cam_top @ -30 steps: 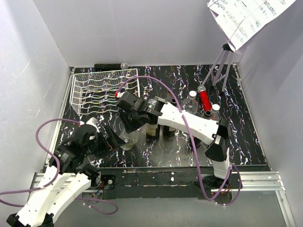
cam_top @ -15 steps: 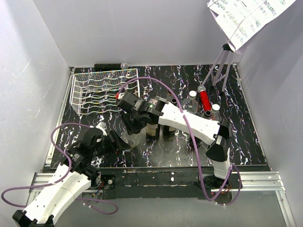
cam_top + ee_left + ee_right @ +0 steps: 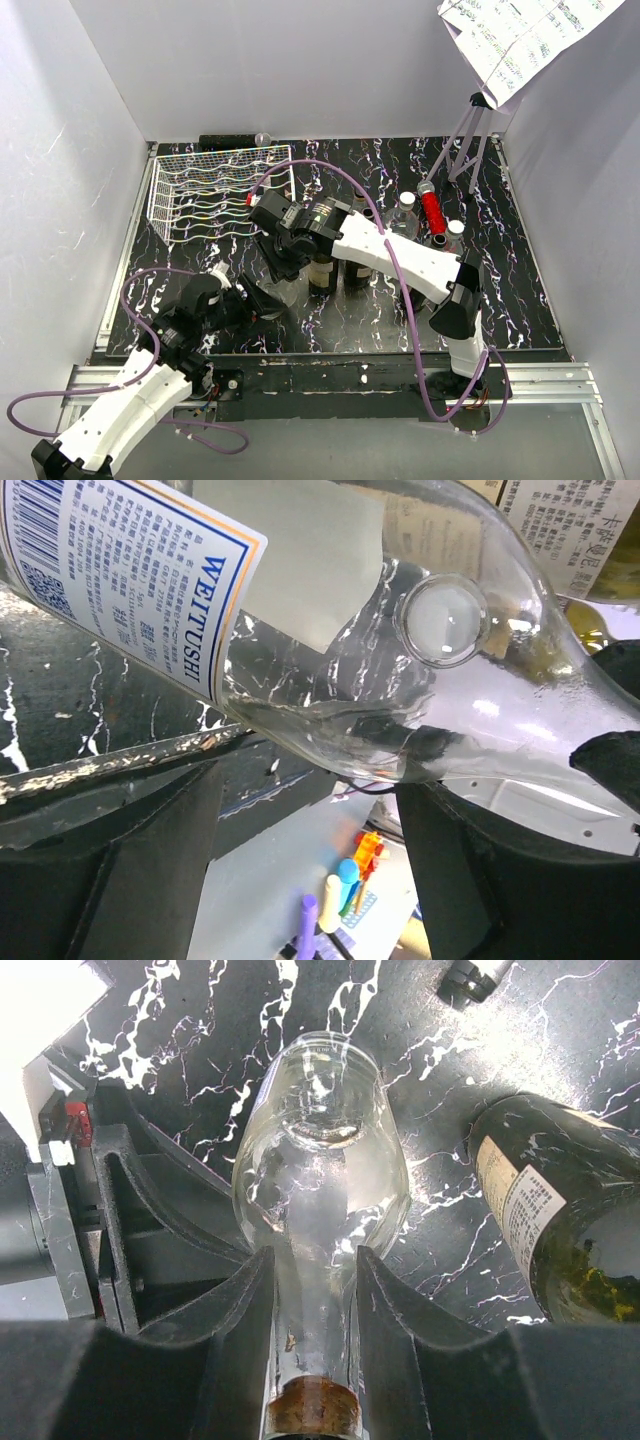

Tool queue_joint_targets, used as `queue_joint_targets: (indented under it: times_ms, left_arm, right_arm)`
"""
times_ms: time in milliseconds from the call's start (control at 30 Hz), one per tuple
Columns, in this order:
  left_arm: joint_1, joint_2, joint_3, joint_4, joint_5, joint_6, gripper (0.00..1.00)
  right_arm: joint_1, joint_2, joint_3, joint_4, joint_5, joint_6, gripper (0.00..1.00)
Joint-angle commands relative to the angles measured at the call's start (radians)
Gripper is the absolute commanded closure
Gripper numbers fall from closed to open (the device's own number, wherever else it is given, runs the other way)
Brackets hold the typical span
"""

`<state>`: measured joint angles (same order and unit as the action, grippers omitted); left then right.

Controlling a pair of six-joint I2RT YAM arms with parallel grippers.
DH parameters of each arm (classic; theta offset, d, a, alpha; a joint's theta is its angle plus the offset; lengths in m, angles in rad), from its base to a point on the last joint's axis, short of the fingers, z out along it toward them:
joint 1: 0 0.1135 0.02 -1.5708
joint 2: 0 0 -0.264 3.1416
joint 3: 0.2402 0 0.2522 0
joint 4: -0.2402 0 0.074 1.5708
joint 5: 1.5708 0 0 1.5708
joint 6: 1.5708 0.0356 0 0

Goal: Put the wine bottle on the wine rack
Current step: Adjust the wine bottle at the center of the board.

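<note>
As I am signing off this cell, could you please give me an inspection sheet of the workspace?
Surface: black marbled tabletop, no spills seen.
Job's things: white wine rack back left, cradles empty; clear bottle in front, off the rack.
Clutter: dark bottles standing mid-table; red cylinder, white-capped bottles behind.
Grippers: right gripper shut on the bottle's neck; left gripper at its body, grip unclear.
Cables: purple cables, one arching over the dark bottles, one looping front left.
Surroundings: white walls; printed sheet, back right.

The right arm stretches toward ten o'clock, its right gripper clamped on the wine bottle neck. The left arm reaches toward two o'clock, with the left gripper part open around the bottle's body.
</note>
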<state>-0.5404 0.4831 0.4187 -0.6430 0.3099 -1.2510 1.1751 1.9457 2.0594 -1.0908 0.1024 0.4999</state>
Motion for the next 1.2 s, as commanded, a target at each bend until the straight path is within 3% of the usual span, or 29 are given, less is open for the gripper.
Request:
queue_joint_targets:
  times_ms: [0,500,667,1167]
  left_arm:
    - [0.003,-0.052,-0.053,0.080,-0.077,-0.111,0.31]
    - [0.003,0.022,-0.072,0.115,-0.150,-0.134,0.21]
    - [0.003,0.017,-0.070,0.115,-0.213,-0.117,0.21]
    - [0.003,0.072,-0.121,0.184,-0.213,-0.136,0.19]
  right_arm:
    - [0.015,-0.008,0.007,-0.038,-0.095,0.031,0.99]
    - [0.054,-0.105,-0.185,0.018,-0.050,-0.004,0.99]
    - [0.064,-0.131,-0.232,0.026,-0.027,-0.008,0.99]
    - [0.080,-0.148,-0.349,0.103,0.009,-0.008,0.99]
